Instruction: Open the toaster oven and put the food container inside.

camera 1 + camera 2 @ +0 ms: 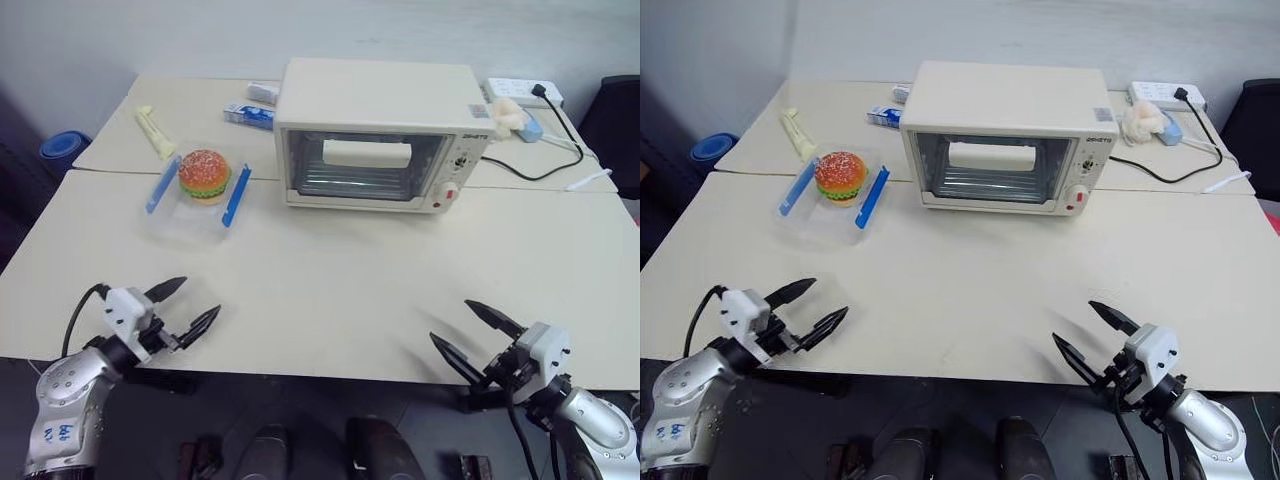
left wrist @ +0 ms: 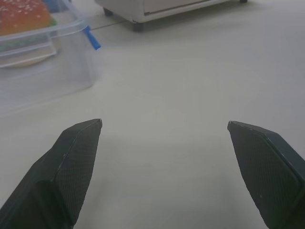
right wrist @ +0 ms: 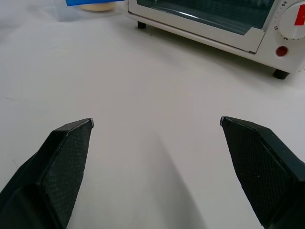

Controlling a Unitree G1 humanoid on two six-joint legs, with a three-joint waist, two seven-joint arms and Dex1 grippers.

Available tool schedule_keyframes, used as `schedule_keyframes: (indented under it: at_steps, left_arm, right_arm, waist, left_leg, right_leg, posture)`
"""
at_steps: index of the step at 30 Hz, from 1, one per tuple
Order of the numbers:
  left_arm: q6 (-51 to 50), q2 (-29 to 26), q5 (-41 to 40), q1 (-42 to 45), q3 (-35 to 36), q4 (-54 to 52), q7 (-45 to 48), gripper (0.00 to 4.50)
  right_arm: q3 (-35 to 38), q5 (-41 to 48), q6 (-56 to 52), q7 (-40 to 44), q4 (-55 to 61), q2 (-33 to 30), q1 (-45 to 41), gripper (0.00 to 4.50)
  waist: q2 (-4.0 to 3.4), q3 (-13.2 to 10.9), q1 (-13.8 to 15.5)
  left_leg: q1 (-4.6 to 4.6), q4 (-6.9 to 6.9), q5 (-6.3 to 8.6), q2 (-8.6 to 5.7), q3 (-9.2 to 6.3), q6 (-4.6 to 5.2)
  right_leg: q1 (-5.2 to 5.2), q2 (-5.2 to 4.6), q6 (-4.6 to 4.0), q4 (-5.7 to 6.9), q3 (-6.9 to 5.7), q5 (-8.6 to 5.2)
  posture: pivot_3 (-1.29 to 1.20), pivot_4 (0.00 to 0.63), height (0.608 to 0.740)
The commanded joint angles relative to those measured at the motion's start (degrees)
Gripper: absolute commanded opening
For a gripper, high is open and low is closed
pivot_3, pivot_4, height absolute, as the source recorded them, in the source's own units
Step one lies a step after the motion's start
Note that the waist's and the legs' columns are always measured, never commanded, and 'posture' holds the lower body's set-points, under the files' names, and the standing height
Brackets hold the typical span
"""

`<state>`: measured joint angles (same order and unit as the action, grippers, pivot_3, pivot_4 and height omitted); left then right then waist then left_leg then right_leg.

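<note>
The toaster oven (image 1: 375, 135) is sitting at the far middle of the worktop (image 1: 330, 270) with its glass door shut and its wide cream handle (image 1: 366, 153) facing the robot, so the door is presenting itself for a pull from the front. The food container (image 1: 198, 195) is resting just to the oven's left, apart from it, its blue clips (image 1: 237, 195) standing out on both sides and the toy hamburger (image 1: 204, 175) sitting in it; it is waiting within the left arm's reach, probably so one arm can open while the other carries. Toward the back, a small blue-white carton (image 1: 248, 114) to the left of the oven and a power strip (image 1: 525, 92) with a black cable (image 1: 545, 165) to its right are lying out of the way. At the near edge, the left pincer (image 1: 183, 307) and right pincer (image 1: 476, 329) are both hovering wide and empty, angled inward toward the middle. Judging by this, the task is only beginning: the door is not yet opened.
</note>
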<state>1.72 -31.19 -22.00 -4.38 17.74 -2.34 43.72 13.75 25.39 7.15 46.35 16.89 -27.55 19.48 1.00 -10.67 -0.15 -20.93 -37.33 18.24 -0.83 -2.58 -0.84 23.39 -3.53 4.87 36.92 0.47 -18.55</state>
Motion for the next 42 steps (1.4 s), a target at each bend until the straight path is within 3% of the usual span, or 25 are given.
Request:
schedule_keyframes:
  at_steps: [1,5,6,9,13,16,21,31,42]
  left_arm:
    - [-1.6,-1.1,0.0,1.4,-0.1,-1.9,-0.6,4.5]
    - [-10.2,-3.0,-8.3,4.2,1.8,-6.6,1.1,4.5]
    - [-14.0,-4.2,-14.0,5.4,2.9,-8.1,3.8,4.5]
    - [-20.7,-7.1,-21.2,11.0,4.0,-9.7,5.6,4.5]
    - [-27.2,-10.8,-25.1,18.2,2.4,-10.2,8.2,4.5]
    - [-29.2,-11.0,-26.1,22.2,1.9,-9.5,8.3,4.5]
    - [-29.2,-8.8,-25.2,21.5,1.9,-11.1,6.1,4.5]
    - [-28.6,-6.1,-23.5,19.6,1.0,-14.1,3.5,4.5]
    - [-29.3,-5.5,-24.3,20.6,0.3,-13.0,4.5,4.5]
  right_arm:
    - [-0.1,2.2,0.4,0.8,2.5,0.3,-0.7,4.46]
    - [0.7,7.6,-6.6,-0.8,4.2,-1.5,-7.2,4.46]
    - [0.8,9.0,-9.2,-1.1,4.3,-2.6,-10.0,4.46]
    - [0.6,13.2,-17.4,-2.6,2.2,-5.1,-20.9,4.46]
    - [-2.8,12.6,-24.1,-1.5,-4.4,-6.7,-35.0,4.46]
    - [-4.1,12.0,-25.9,-4.1,-12.3,-2.6,-46.0,4.46]
    - [-7.5,8.1,-25.9,-3.5,-18.0,-0.4,-53.8,4.46]
    - [-8.9,4.9,-23.8,-2.0,-19.6,3.7,-57.2,4.46]
    - [-7.0,4.1,-25.6,-2.5,-18.6,1.8,-55.3,4.46]
  waist:
    - [0.0,0.0,-0.1]
    - [0.0,0.0,-0.1]
    - [0.0,0.0,-0.1]
    - [-0.01,0.0,0.0]
    - [-0.04,0.0,0.0]
    - [-0.04,0.0,-0.3]
    - [-0.04,0.0,-0.3]
    - [-0.04,0.0,-1.4]
    - [-0.04,0.0,-1.4]
  left_leg:
    - [0.01,0.01,0.0,0.0,0.01,-0.01]
    - [0.0,-0.05,-0.01,0.0,0.01,-0.02]
    - [0.0,-0.08,-0.02,0.0,-0.02,-0.03]
    - [-0.06,-0.16,-0.03,0.01,-0.06,-0.06]
    - [-0.14,-0.17,-0.06,-0.03,-0.09,-0.1]
    - [-0.17,-0.11,-0.17,-0.01,-0.09,-0.31]
    - [-0.38,-0.11,-0.17,-0.02,-0.04,-0.3]
    - [-0.39,-0.39,-0.17,-0.02,-0.03,-0.3]
    - [-0.37,-0.37,-0.15,-0.04,0.0,-0.27]
  right_leg:
    - [0.0,0.0,0.0,0.01,0.0,0.0]
    - [0.0,0.0,0.0,0.05,0.01,0.0]
    - [0.0,-0.01,0.0,0.07,0.0,0.0]
    - [0.04,-0.02,0.0,0.1,-0.02,0.0]
    - [0.1,-0.01,-0.01,0.11,-0.07,0.0]
    - [0.18,0.03,-0.05,0.09,-0.09,-0.02]
    - [0.3,0.02,-0.05,0.15,-0.09,-0.02]
    - [0.29,0.02,-0.01,0.19,-0.06,0.0]
    - [0.28,-0.01,-0.02,0.19,-0.02,0.0]
  posture:
    - [0.0,0.15,0.74]
    - [0.0,0.15,0.74]
    - [0.0,0.15,0.74]
    - [0.0,0.15,0.74]
    - [0.0,0.15,0.74]
    - [0.0,0.15,0.74]
    - [0.0,0.15,0.74]
    - [0.0,0.15,0.74]
    - [0.0,0.15,0.74]
